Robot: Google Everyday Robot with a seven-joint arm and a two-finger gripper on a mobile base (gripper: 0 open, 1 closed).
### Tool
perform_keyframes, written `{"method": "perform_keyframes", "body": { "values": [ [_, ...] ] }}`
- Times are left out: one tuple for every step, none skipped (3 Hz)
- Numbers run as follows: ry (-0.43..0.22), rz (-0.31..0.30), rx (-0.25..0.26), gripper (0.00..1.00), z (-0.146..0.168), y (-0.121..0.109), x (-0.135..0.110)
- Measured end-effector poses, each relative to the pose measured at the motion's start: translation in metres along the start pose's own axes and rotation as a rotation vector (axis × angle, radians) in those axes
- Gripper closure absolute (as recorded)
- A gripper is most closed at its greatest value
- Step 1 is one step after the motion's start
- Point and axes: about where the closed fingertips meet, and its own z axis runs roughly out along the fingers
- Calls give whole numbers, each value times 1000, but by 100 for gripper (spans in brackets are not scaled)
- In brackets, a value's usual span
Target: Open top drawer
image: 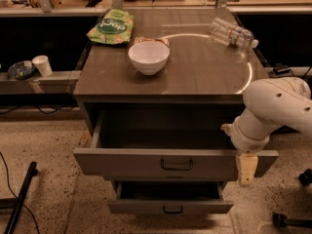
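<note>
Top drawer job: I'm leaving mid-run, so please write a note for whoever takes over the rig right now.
Gripper: at the right end of the top drawer front, pointing down, away from the handle.
Top drawer: pulled well out, its box showing.
Done: the opening, it seems.
Left: probably only drawing the arm clear.

On the grey cabinet top (195,79), a green snack bag (111,27) lies at eleven o'clock from the round white bowl (148,57), a clear plastic bottle (233,33) at two. The cream gripper (246,169) sits at the three o'clock end of the grey top drawer (141,162).
</note>
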Motion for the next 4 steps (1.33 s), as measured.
{"method": "perform_keyframes", "body": {
  "values": [
    [-21,-5,-24,0,-1,19,-5],
    [-40,-8,-31,0,-1,42,-5],
    [-36,-10,0,0,-4,59,0],
    [-41,-13,-6,2,-1,67,3]
  ]
}}
